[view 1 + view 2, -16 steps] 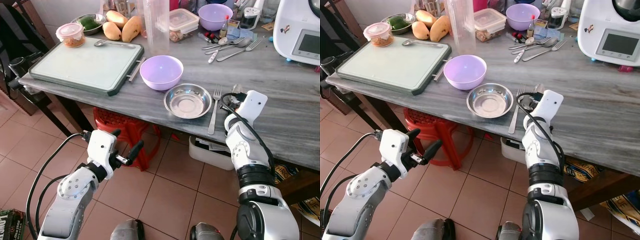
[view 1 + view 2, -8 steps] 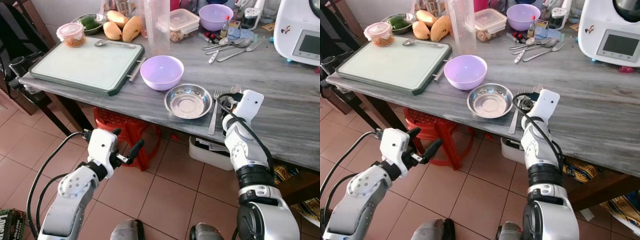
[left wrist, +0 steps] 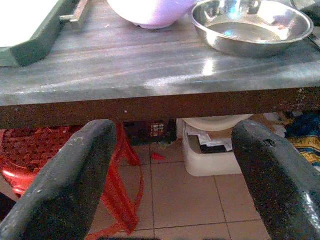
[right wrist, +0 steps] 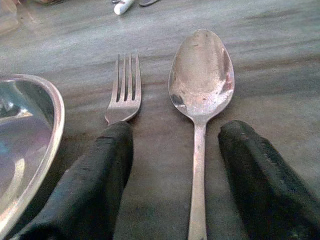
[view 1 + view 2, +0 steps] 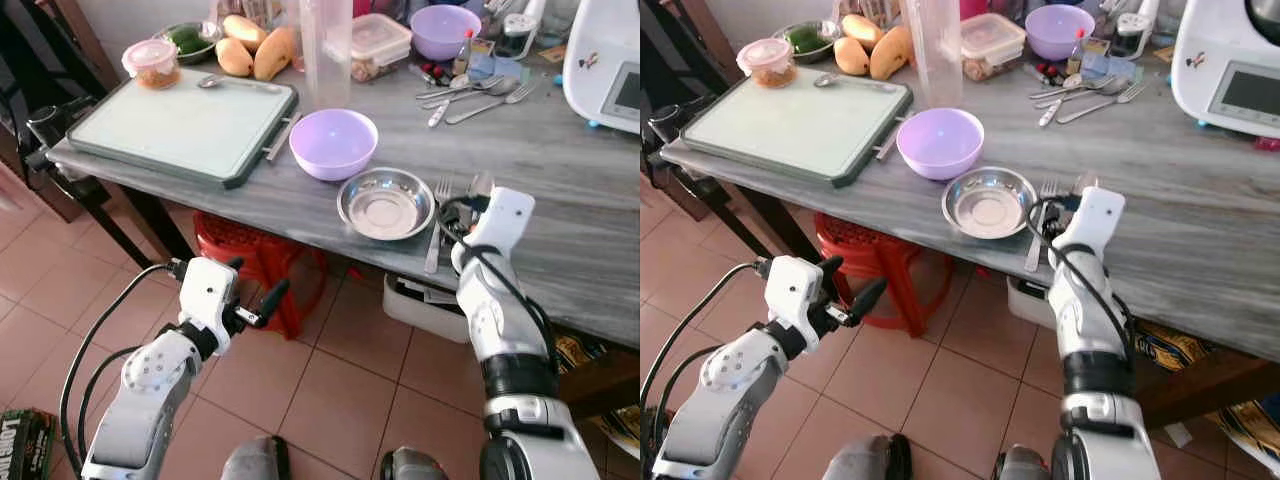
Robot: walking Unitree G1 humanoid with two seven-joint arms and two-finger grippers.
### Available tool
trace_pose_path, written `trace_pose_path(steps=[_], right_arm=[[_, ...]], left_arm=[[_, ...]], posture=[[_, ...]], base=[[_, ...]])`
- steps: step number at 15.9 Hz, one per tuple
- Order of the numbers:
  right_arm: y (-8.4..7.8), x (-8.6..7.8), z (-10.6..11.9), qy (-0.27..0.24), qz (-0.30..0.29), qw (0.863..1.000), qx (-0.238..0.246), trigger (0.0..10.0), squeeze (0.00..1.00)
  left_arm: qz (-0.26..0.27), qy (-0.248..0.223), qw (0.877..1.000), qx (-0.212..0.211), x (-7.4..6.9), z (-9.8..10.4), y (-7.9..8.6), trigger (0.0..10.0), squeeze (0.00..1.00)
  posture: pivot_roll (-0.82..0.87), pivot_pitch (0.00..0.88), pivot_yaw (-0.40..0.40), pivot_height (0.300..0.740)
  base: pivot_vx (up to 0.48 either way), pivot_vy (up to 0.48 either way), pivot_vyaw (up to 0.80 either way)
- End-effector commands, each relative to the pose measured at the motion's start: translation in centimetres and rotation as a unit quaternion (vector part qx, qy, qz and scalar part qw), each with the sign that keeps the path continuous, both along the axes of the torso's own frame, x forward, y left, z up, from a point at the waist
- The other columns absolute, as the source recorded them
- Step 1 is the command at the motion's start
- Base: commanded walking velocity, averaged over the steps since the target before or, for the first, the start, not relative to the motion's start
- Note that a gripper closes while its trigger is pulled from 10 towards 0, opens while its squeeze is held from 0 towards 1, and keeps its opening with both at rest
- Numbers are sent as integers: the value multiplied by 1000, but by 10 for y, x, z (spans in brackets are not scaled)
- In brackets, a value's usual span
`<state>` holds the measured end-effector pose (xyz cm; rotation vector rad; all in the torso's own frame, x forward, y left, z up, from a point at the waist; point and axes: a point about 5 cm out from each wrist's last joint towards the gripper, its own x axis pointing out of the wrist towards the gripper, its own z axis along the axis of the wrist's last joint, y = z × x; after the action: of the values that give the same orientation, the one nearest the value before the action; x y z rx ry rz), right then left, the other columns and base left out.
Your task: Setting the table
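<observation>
Left eye view: the left tool point(image 5: 258, 292) is held in front of the counter point(image 5: 560, 170) edge, fingers spread, empty. On the counter, the steel bowl point(image 5: 385, 202), fork point(image 5: 434, 220) and spoon point(image 4: 199, 95) lie side by side; the right tool point(image 4: 170, 185), open, straddles the spoon's handle, gripping nothing.

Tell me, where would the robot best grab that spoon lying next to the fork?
Probably by the handle. The spoon lies flat on the table, its thin handle running back between the open fingers of the right gripper. Coming from above, astride the handle, suits it; the broad bowl is harder to pinch, and the fork is near.
</observation>
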<state>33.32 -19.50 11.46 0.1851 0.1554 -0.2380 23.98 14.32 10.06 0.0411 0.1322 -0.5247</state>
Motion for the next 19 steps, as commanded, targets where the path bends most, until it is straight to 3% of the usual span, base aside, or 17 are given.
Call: trace_pose_path(steps=[1, 7, 12, 15, 19], right_arm=[[0, -6, -12, 22, -1, 1000, 9, 10000, 1000], [0, -4, 0, -23, 2, 1000, 10, 10000, 1000], [-1, -4, 15, -71, 11, 997, -27, 10000, 1000], [-1, -9, 22, -91, 21, 994, -60, 10000, 1000], [-7, -32, 27, -109, 6, 988, -106, 10000, 1000]], left_arm=[[0, -1, 1000, 4, 1, 0, 0, 10000, 0], [6, -15, 1000, -5, 7, 1, -3, 10000, 0], [17, -34, 999, -23, 13, 5, -6, 10000, 0], [36, -40, 998, -26, 18, 6, -8, 10000, 0], [45, -46, 997, -31, 24, 6, -12, 10000, 0]], posture=[[41, 90, 92, 740], [37, 69, 82, 740], [26, 40, 73, 740], [8, 24, 67, 740], [-12, 0, 50, 740]], base=[[0, 0, 0], [0, 0, 0], [0, 0, 0], [0, 0, 0], [0, 0, 0]])
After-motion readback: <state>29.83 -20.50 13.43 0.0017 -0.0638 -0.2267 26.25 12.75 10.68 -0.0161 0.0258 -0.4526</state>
